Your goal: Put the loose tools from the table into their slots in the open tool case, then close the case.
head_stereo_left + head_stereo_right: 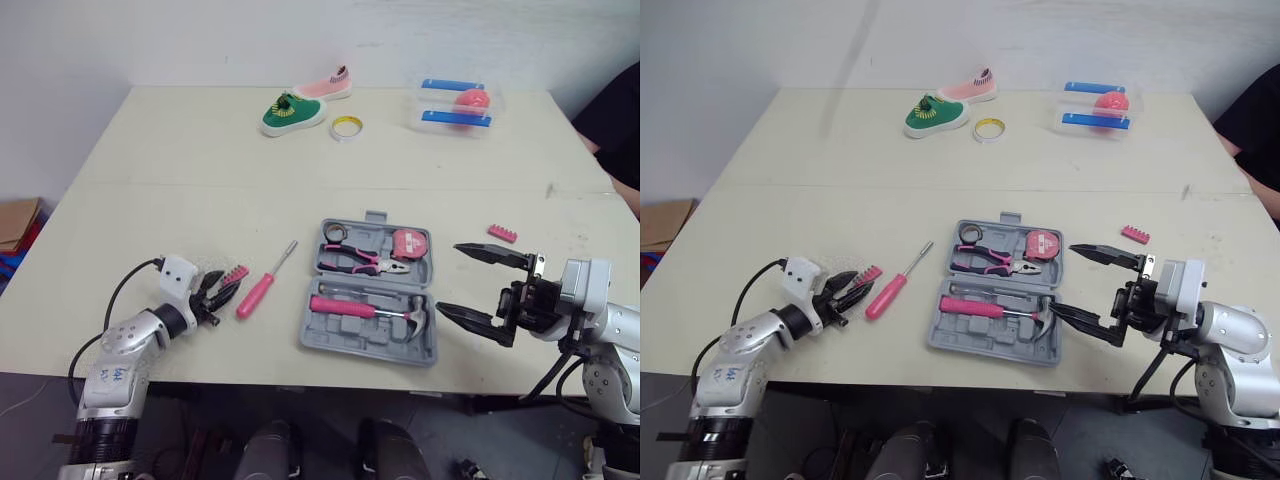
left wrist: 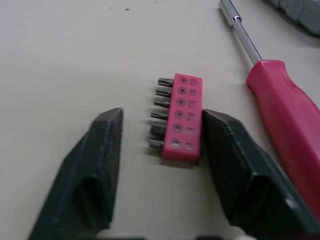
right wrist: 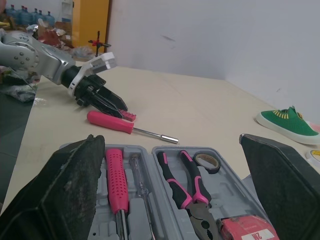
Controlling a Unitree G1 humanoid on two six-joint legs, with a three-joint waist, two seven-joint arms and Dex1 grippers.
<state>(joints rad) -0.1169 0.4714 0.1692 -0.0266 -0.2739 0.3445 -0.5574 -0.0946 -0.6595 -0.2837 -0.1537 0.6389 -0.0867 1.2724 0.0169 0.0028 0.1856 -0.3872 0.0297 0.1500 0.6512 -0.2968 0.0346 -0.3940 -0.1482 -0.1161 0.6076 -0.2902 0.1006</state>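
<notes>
Left gripper (image 1: pixel 215 292), jaws released and spread, brackets the pink bit holder (image 2: pixel 182 117) just beside the screwdriver (image 2: pixel 285 110); the holder's long axis runs along the jaws.

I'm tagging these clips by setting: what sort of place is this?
Probably an indoor test lab or workroom: a plain cream table against a bare white wall, carrying an unrelated mix, a grey plastic tool case and a small green shoe.
</notes>
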